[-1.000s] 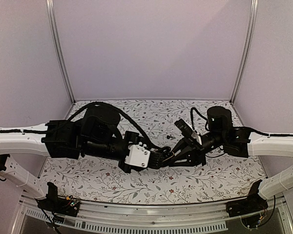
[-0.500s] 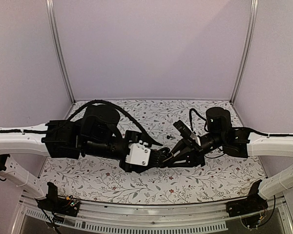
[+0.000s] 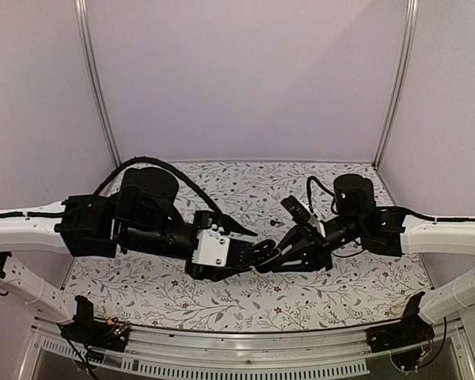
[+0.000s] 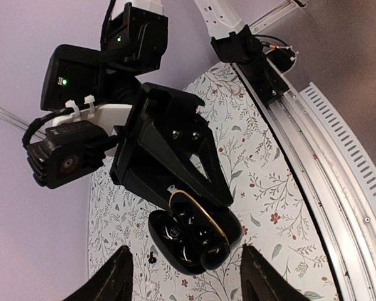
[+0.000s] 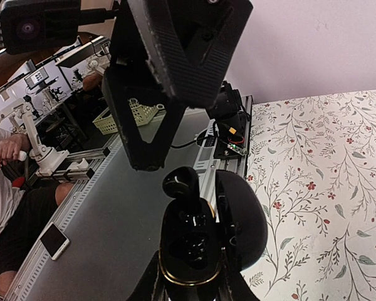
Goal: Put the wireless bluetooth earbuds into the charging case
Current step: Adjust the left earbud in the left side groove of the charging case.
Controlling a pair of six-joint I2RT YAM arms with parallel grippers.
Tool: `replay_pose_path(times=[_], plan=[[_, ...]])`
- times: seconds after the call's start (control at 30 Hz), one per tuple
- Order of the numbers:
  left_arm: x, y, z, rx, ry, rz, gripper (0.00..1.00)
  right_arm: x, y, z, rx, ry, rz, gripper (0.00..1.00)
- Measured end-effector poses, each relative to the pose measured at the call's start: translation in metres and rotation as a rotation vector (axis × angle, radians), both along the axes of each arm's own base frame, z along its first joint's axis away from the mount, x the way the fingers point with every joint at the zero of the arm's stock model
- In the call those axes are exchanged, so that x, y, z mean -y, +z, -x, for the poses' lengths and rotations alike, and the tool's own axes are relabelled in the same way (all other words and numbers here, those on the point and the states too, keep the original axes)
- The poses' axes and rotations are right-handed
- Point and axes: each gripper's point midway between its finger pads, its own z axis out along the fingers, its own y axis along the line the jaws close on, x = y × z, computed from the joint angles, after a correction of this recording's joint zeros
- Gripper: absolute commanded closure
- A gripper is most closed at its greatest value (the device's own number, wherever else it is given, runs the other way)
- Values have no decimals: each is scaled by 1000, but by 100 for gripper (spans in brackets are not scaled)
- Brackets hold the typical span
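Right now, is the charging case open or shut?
Open. In the right wrist view the charging case has its lid swung back beside the gold-rimmed base, wells exposed; the right gripper holds it.

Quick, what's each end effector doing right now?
Left end effector: open.
Right end effector: closed on the open charging case.

Charging case (image 4: 188, 241) in right pincer (image 3: 275, 255), just right of left pincer (image 3: 252, 255); earbud (image 3: 273, 223) on table (image 3: 182, 293) behind
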Motion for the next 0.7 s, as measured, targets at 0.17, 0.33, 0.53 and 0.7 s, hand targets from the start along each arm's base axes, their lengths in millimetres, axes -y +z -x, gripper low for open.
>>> replay_pose_path(times=[0.17, 0.33, 0.53, 0.7], plan=[[-1, -3, 0, -2, 1, -8, 43, 0, 0, 0, 2, 1, -1, 100], [0, -3, -1, 5, 6, -9, 43, 0, 0, 0, 2, 2, -1, 100], [3, -11, -4, 12, 11, -30, 43, 0, 0, 2, 0, 12, -3, 100], [5, -16, -7, 25, 17, -46, 43, 0, 0, 5, 2, 18, -3, 100]])
